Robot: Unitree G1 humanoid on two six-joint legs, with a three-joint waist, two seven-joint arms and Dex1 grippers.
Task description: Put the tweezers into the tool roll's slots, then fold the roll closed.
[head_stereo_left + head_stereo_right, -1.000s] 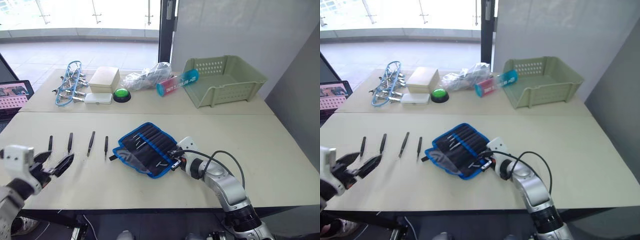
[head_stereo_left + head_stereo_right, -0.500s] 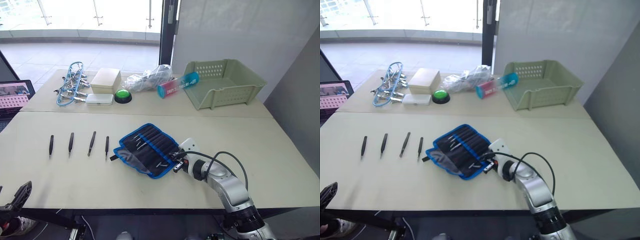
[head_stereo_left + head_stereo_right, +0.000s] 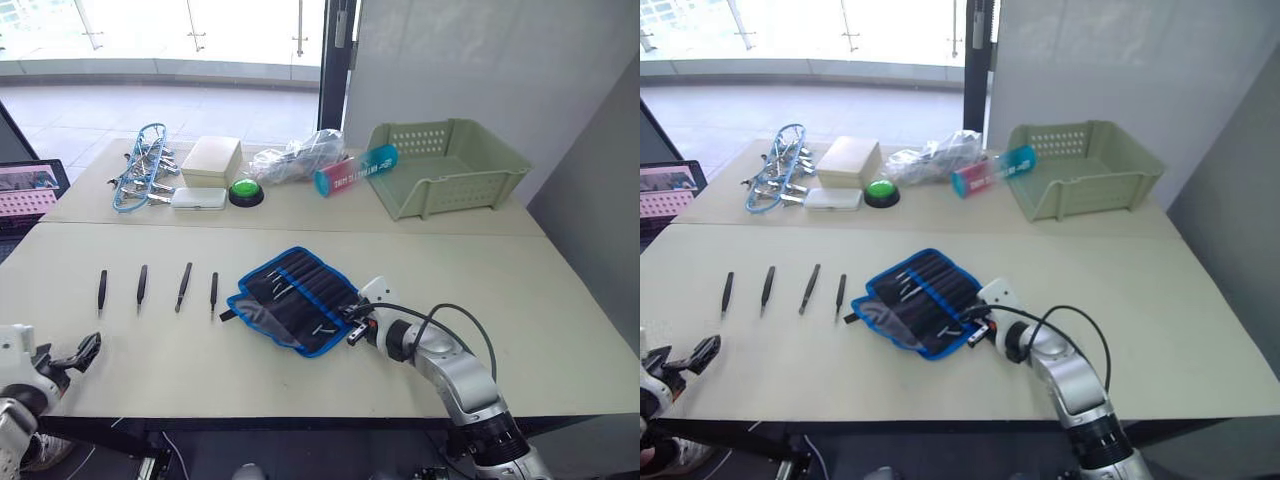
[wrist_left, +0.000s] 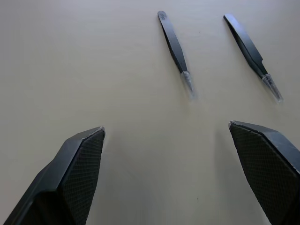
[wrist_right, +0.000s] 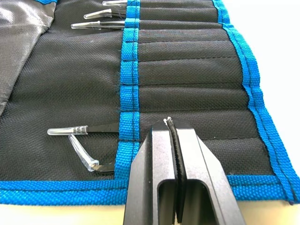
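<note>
The left pincer (image 4: 166, 176), its two black fingers spread wide and holding nothing, hovers low over the near left corner of the pale desk (image 3: 560, 310). Just beyond its tips lie the slim black pointed tweezers (image 3: 141, 287), four in a row near the desk's left edge, each with its long axis running from near edge to far edge, clear-capped points toward the robot. That arm is plainly the nearer one. The right pincer (image 5: 171, 129) is clenched with nothing between its fingers, resting over the right edge of the flat black fabric tool roll with blue edging (image 3: 295, 297), which lies open mid-desk, slots (image 5: 187, 70) showing, some already filled.
</note>
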